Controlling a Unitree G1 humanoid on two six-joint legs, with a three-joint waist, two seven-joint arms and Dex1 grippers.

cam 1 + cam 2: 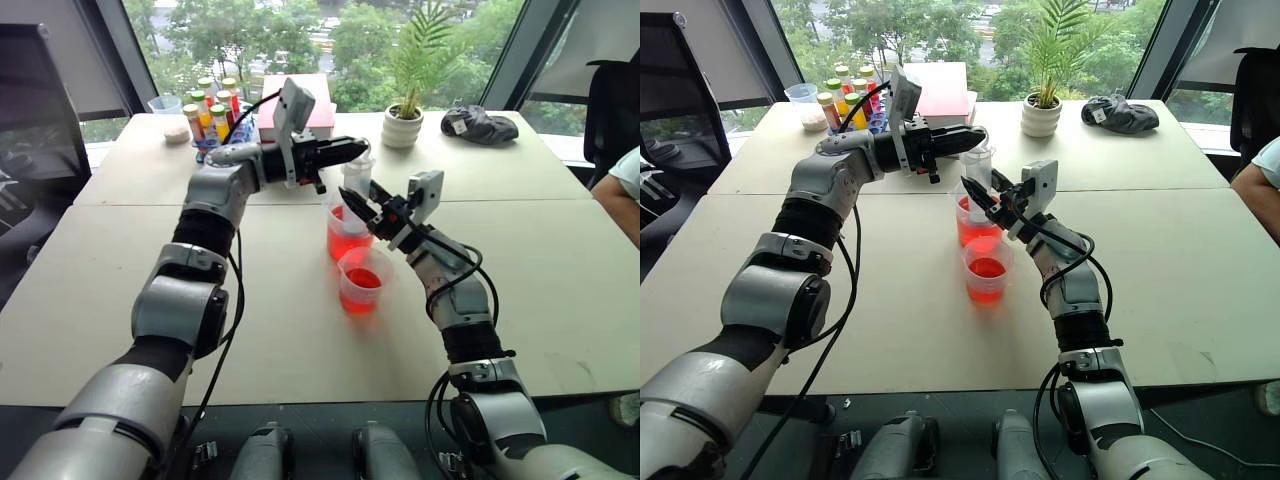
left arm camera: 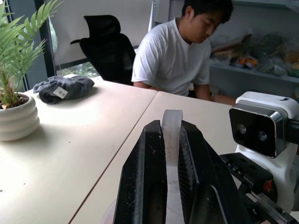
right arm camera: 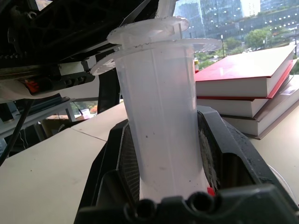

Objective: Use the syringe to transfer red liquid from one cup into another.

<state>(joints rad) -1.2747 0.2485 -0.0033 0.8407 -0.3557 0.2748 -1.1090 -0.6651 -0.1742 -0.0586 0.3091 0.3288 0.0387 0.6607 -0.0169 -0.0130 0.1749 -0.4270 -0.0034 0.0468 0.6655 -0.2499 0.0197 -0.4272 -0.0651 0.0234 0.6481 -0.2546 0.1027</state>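
The syringe [image 1: 357, 178] stands upright with its lower end in the far cup [image 1: 338, 243], which holds red liquid [image 1: 345, 246]. My right gripper [image 1: 352, 203] is shut on the clear barrel [image 3: 159, 126] from the right. My left gripper [image 1: 357, 150] reaches in level from the left, shut on the white plunger top [image 2: 171, 133] above the barrel's flange. A second clear cup [image 1: 361, 286] with red liquid [image 1: 363, 279] at its bottom stands just in front of the first, below my right gripper.
At the table's far side are a rack of capped tubes [image 1: 212, 105], a small clear cup [image 1: 165, 103], stacked red books [image 1: 320, 118], a potted plant [image 1: 403, 122] and a dark cloth [image 1: 480, 125]. A person [image 1: 622, 185] sits at the right edge.
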